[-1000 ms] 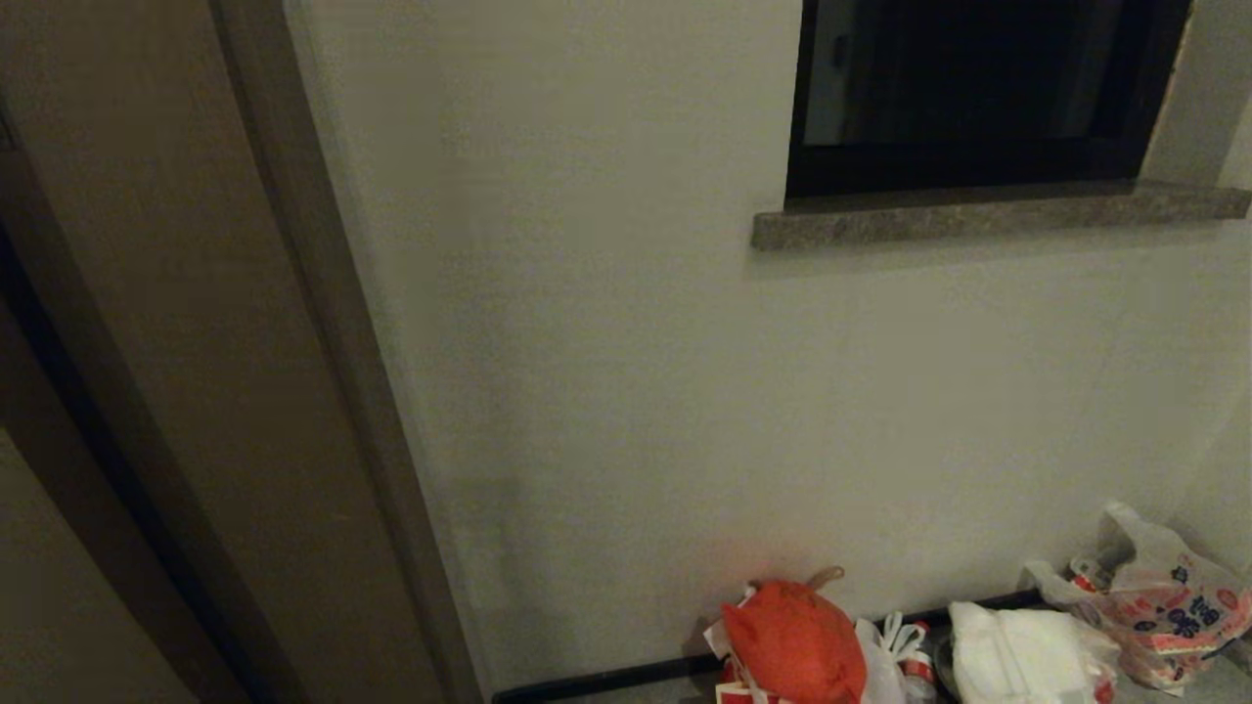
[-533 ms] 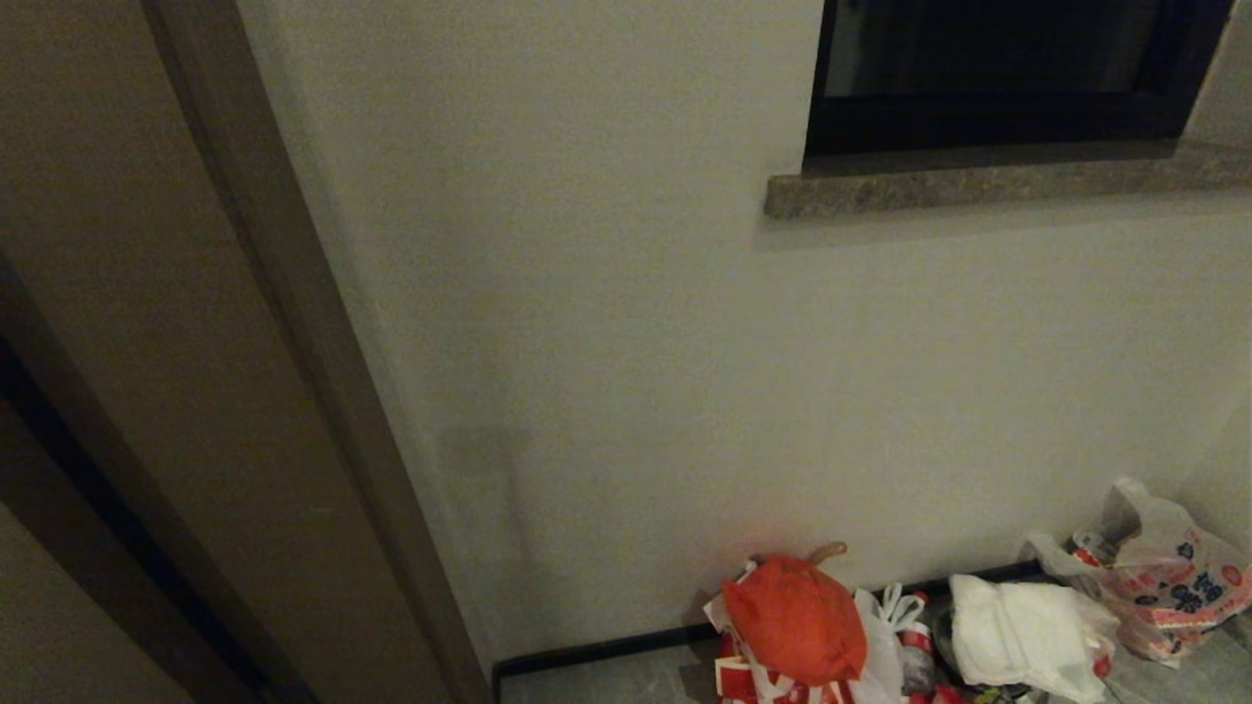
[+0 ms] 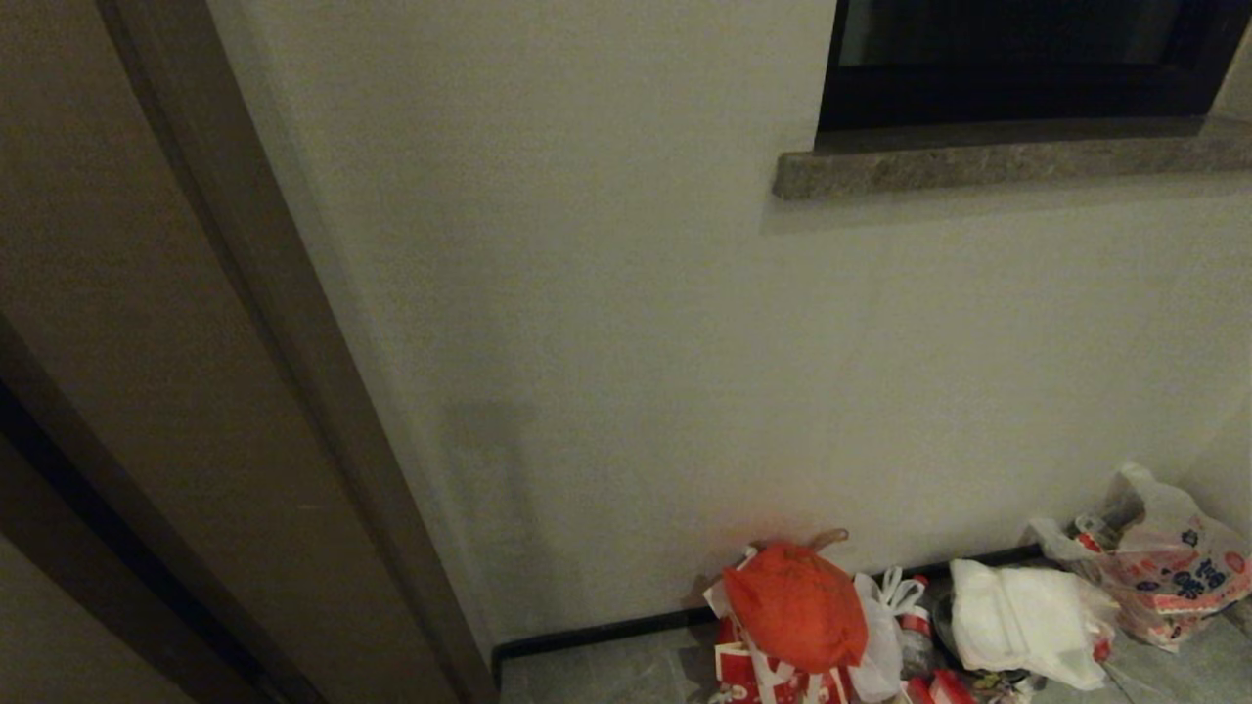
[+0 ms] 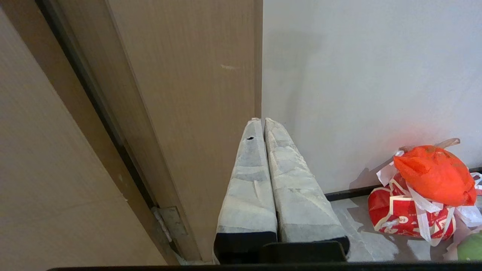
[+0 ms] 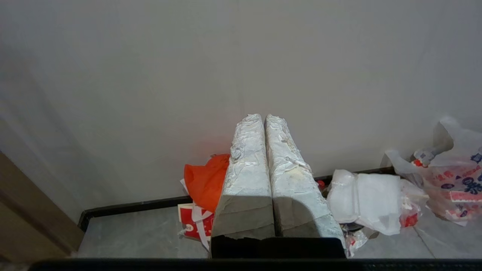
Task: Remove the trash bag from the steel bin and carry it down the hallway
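While neither arm shows in the head view, each wrist camera catches its own gripper: the left gripper [image 4: 263,121] has its two wrapped fingers pressed together with nothing between them, pointing at the edge where the brown door frame [image 4: 196,94] meets the off-white wall [image 3: 626,323], and the right gripper [image 5: 263,117] likewise has its fingers together and empty, aimed at the wall above the pile of bags. Against the foot of that wall, along the dark baseboard [image 3: 606,634], an orange bag [image 3: 794,606] sits on top of a red-and-white printed bag [image 4: 399,216]. Just beside the orange bag, away from the door frame, lies a folded white plastic bag [image 3: 1022,618], and beyond that, nearest the corner, a translucent white bag with red-and-blue print [image 3: 1164,572]. Grey tile floor [image 5: 143,233] runs between the door frame and the orange bag. High on the wall above the folded white bag juts a stone window sill [image 3: 1007,161] under a dark window [image 3: 1017,54]. No steel bin and no green-printed trash bag can be made out in any view.
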You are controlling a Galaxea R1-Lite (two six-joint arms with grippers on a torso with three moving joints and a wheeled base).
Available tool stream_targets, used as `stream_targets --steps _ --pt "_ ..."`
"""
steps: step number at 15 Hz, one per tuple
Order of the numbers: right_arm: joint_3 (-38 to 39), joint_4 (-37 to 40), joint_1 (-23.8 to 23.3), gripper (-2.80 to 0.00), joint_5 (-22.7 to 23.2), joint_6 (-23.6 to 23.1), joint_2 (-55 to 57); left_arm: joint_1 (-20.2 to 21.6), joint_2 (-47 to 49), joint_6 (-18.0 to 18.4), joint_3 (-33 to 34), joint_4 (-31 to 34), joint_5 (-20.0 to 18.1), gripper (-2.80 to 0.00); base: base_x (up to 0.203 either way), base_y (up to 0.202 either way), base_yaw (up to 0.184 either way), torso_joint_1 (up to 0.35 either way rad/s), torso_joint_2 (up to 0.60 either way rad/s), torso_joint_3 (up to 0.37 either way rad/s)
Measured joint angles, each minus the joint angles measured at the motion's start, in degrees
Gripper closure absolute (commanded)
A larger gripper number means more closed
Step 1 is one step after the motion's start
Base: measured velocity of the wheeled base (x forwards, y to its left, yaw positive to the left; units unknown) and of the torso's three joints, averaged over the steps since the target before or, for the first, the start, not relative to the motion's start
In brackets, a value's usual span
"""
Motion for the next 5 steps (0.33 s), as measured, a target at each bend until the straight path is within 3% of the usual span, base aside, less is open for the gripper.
stream_targets --steps 5 --pt "0.0 0.1 0.0 0.0 0.0 0.1 0.0 0.0 0.0 0.0 0.0 0.0 0.0 0.0 0.0 0.0 0.0 0.0 0.0 0.0"
